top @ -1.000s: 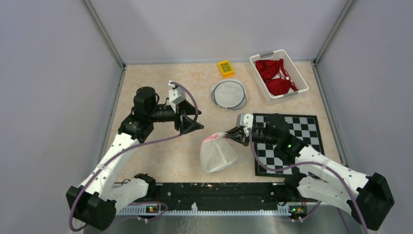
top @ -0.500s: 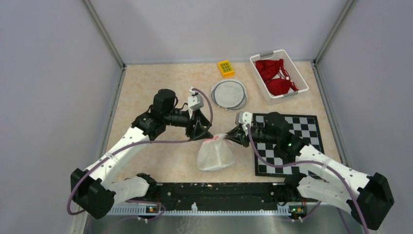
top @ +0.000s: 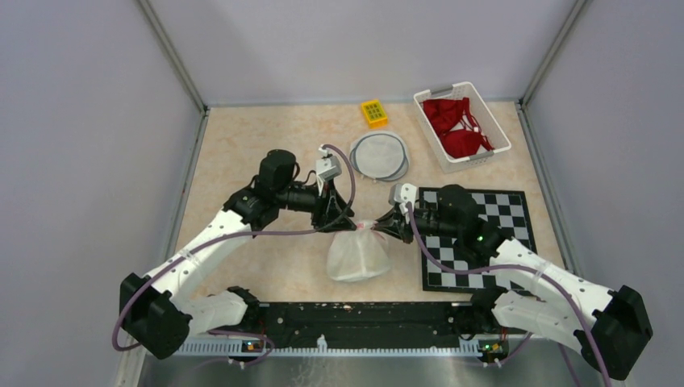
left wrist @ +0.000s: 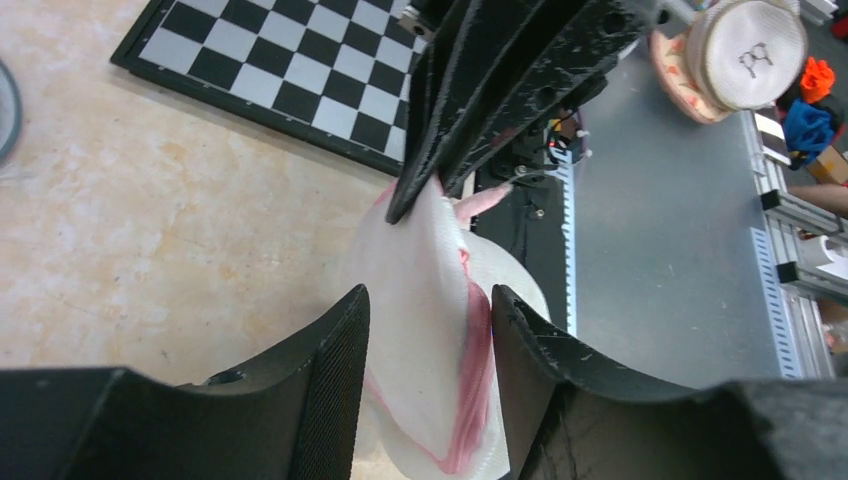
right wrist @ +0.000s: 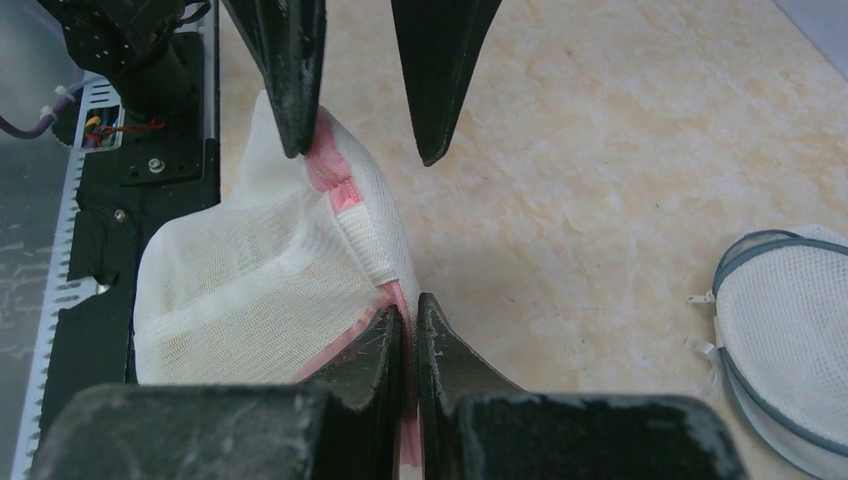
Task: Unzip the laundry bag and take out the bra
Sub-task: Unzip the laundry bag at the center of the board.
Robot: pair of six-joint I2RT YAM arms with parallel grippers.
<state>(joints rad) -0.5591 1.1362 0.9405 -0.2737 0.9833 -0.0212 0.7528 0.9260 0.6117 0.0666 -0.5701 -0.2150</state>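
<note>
From above, the white mesh laundry bag with pink zip trim (top: 357, 254) sits midway along the worktop's (top: 242, 145) near edge. In the left wrist view, the left gripper (left wrist: 428, 300) stands partly open astride the bag's raised top. In the right wrist view, the right gripper (right wrist: 412, 312) pinches that pink trim tight.

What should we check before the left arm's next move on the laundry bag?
1. Right gripper shut on the laundry bag edge: ok.
2. Left gripper astride the bag's raised top: ok.
3. Left jaws closed on the fabric: not ok, they stand open.
4. Pink zipper band between the left fingers: ok.
5. Zipper pull located: cannot tell.
6. Bra visible through the bag's mesh: cannot tell.
</note>
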